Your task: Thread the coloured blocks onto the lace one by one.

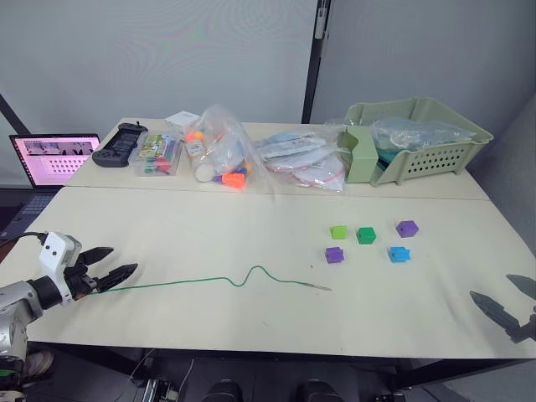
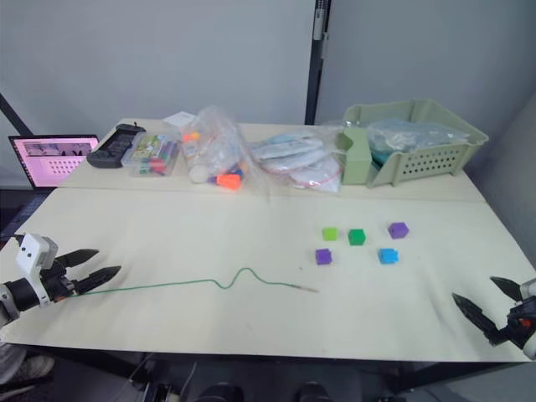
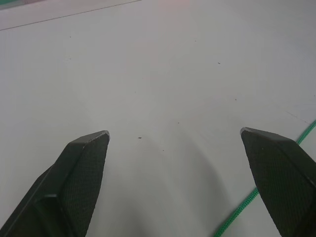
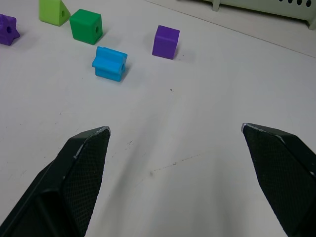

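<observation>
Lace (image 1: 209, 283) lying loose on the pale worktop (image 1: 251, 226), running from the left end effector (image 1: 107, 270) in a wavy line toward the blocks, stiff tip (image 1: 321, 288) resting short of them and touching none. Left end effector hovering at the lace's near end with fingers spread wide and nothing between them, green string passing just beside one finger (image 3: 281, 168) in the wrist view; touching or not, cannot tell.

Coloured blocks sitting in a loose cluster beyond the lace's tip, all apart from one another: lime green block (image 1: 338, 232) and dark green block (image 1: 366, 235) side by side, purple block (image 1: 407, 228) on the far side of the dark green one from the lace, second purple block (image 1: 334, 255) nearest the lace's tip, bright blue block (image 1: 399, 254) beside it, farther from the lace.

Right end effector (image 1: 509, 303) hanging at the worktop's edge, well apart from the lace and past the blue block, fingers gaping wide, gripping nothing.

Behind the lace, along the far side: laptop (image 1: 52, 159), black controller (image 1: 120, 144), clear bags of toys (image 1: 219, 152), pale green basket (image 1: 414, 138).
</observation>
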Robot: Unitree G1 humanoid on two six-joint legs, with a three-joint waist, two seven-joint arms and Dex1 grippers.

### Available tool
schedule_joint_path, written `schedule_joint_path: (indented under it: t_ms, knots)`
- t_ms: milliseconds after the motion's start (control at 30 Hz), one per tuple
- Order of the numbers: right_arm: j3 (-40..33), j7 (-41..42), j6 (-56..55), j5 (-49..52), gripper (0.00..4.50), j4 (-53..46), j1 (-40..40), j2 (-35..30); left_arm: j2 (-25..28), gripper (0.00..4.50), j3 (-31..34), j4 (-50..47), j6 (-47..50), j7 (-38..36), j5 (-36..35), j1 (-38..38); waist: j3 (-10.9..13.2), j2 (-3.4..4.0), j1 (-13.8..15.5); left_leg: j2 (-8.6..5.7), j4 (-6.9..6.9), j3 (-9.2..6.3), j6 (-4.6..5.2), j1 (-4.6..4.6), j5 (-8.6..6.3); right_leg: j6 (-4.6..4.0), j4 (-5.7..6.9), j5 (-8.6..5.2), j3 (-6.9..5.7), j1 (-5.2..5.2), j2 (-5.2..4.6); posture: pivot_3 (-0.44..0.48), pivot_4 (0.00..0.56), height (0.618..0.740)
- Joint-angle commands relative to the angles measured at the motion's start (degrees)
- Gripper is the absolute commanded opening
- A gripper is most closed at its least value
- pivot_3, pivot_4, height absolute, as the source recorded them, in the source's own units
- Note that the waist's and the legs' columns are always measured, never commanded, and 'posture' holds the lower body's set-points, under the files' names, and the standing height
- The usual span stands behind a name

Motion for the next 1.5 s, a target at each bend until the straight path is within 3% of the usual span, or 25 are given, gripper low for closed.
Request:
schedule_joint_path:
  t_ms: [33,233,333,467,533,667,833,1067,1200,1500]
  knots:
    - [-0.6,-0.4,-0.1,1.1,4.5,-1.9,0.1,0.8,0.0,4.48,1.2,-3.7,-0.6,0.6,-0.5,0.1,0.0,0.0,0.0,0.0,0.0,0.0,0.0,0.0,0.0,0.0,0.0,0.0,0.0,0.0,0.0,0.0,0.15,0.74]
    - [3.4,1.0,1.8,4.4,4.5,-7.9,-2.2,2.3,-3.3,4.48,-3.3,-22.4,10.2,2.0,-5.6,0.3,0.0,-0.01,0.1,0.0,0.04,-0.02,0.0,-0.02,0.0,0.03,0.02,0.02,0.03,0.02,-0.05,0.0,0.15,0.74]
    - [7.4,3.1,5.2,7.2,4.5,-12.7,-3.9,1.4,-5.6,4.48,-9.5,-31.3,15.5,2.0,-7.6,-2.4,0.0,0.0,0.0,0.0,0.04,-0.03,0.0,-0.01,0.0,0.03,0.04,0.02,0.05,0.04,-0.03,0.0,0.15,0.74]
    - [12.0,6.7,9.8,9.3,4.5,-17.6,-5.2,-1.8,-7.6,4.48,-19.7,-34.5,18.6,-2.3,-6.3,-9.3,0.0,-0.01,0.1,-0.07,0.07,-0.06,0.0,-0.03,0.0,0.05,0.06,0.03,0.06,0.05,0.03,0.0,0.15,0.74]
    - [13.1,7.5,10.9,9.6,4.5,-18.7,-5.4,-2.9,-8.1,4.48,-22.0,-34.1,18.8,-3.4,-5.8,-11.6,0.0,-0.01,0.1,-0.11,0.09,-0.06,0.0,-0.05,0.01,0.07,0.06,0.03,0.05,0.05,0.05,0.0,0.15,0.74]
    - [17.7,9.1,14.1,10.0,4.5,-23.0,-8.1,-6.0,-12.9,4.48,-34.2,-29.2,16.5,-8.1,1.3,-23.0,0.0,-0.04,0.2,-0.29,0.16,-0.12,0.0,-0.07,0.01,0.08,0.05,0.04,0.03,0.06,0.11,0.0,0.15,0.74]
    - [19.3,7.9,16.9,9.7,4.5,-25.6,-10.0,-8.3,-18.7,4.48,-44.0,-26.5,12.1,-5.4,11.6,-27.8,0.0,-0.04,0.0,-0.39,0.26,-0.2,0.02,-0.17,0.0,0.17,0.02,0.02,0.03,0.07,0.07,0.0,0.15,0.74]
    - [18.3,5.8,19.3,10.7,4.5,-29.4,-8.7,-7.4,-23.4,4.48,-48.6,-23.2,11.0,-5.9,16.0,-29.9,0.0,-0.07,0.2,-0.4,0.38,-0.33,0.03,-0.26,0.0,0.17,0.07,0.02,-0.01,0.06,0.09,0.0,0.15,0.74]
    - [17.1,3.9,18.5,10.2,4.5,-31.0,-5.1,-5.1,-30.1,4.48,-49.8,-14.9,8.2,-3.9,18.0,-30.9,0.0,-0.07,0.7,-0.49,0.46,-0.41,0.03,-0.27,-0.01,0.24,0.05,-0.01,-0.04,0.15,0.04,0.0,0.15,0.74]
    - [16.3,2.3,18.3,10.4,4.5,-32.2,-3.6,-3.9,-35.5,4.48,-52.3,-0.8,-0.7,-4.6,23.8,-32.8,0.0,-0.07,0.5,-0.55,0.73,-0.47,0.06,-0.39,-0.02,0.33,0.09,0.04,-0.06,0.17,0.0,0.0,0.15,0.74]
